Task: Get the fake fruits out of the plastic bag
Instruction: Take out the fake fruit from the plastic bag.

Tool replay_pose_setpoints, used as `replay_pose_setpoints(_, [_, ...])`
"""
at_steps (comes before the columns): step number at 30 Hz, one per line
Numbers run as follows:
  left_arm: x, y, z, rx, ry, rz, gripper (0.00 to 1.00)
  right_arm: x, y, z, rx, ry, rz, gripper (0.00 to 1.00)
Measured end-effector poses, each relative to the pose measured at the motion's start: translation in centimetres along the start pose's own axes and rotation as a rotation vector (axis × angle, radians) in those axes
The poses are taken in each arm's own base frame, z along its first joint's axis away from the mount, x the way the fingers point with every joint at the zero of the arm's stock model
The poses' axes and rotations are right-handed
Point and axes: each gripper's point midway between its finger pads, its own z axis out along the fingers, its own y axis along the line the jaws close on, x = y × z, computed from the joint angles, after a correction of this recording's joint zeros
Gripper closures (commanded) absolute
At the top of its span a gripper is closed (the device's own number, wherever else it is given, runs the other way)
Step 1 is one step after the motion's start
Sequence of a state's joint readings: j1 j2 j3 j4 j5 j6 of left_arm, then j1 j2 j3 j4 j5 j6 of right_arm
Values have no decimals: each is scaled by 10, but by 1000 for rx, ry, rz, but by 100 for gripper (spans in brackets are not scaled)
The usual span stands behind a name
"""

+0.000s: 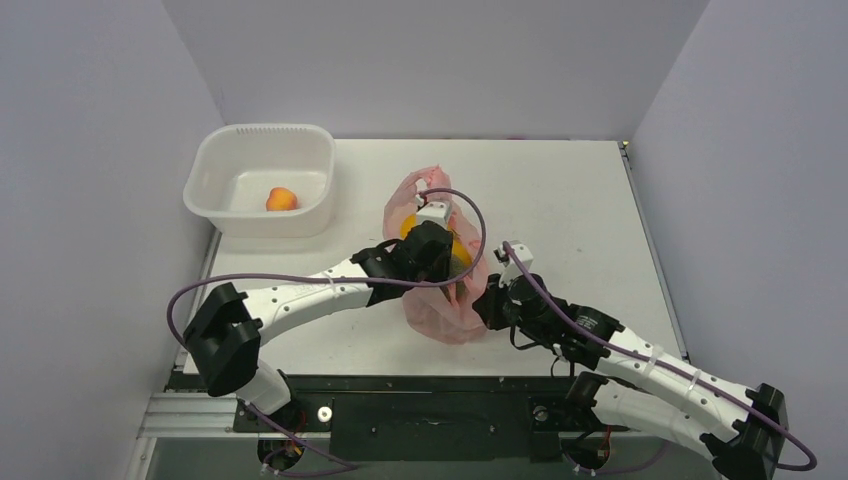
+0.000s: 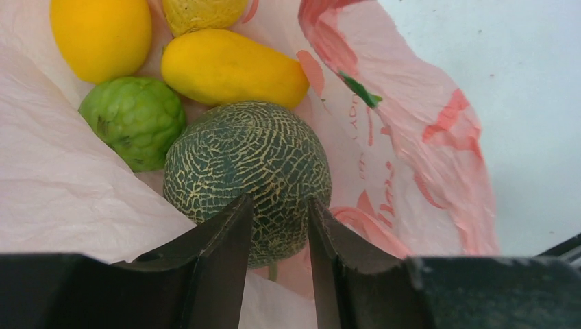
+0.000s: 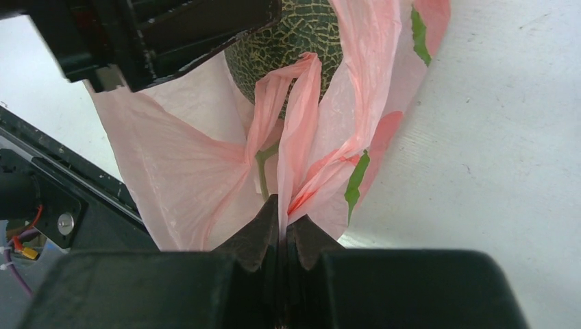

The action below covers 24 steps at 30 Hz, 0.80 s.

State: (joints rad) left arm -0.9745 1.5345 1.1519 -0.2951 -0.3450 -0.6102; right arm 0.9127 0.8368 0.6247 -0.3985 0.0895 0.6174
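Observation:
The pink plastic bag point(image 1: 445, 320) lies open mid-table with fake fruits inside. In the left wrist view I see a dark green netted melon point(image 2: 246, 164), a lime-green bumpy fruit point(image 2: 133, 120), a yellow mango point(image 2: 233, 67) and an orange-yellow round fruit point(image 2: 101, 38). My left gripper point(image 2: 279, 205) is inside the bag. Its jaws stand a little apart, tips against the melon's near side, with the thin green stem point(image 2: 274, 272) between them untouched. My right gripper point(image 3: 282, 212) is shut on a fold of the bag point(image 3: 178, 171) at its near edge, below the melon point(image 3: 288, 41).
A white plastic basin point(image 1: 225, 160) stands at the back left with one orange fruit point(image 1: 281, 200) in it. The left arm's black wrist point(image 3: 157, 34) hangs just above the bag's mouth. The table's near edge and black rail point(image 1: 400, 385) run between me and the bag.

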Motion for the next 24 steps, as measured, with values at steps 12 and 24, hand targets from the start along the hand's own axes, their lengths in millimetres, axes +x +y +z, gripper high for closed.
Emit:
replay_pose_setpoints(12, [-9, 22, 36, -103, -22, -2, 65, 2, -5, -5, 10, 26, -31, 100])
replay_pose_setpoints(24, [-19, 72, 55, -178, 19, -68, 46, 20, 20, 17, -50, 157, -141, 100])
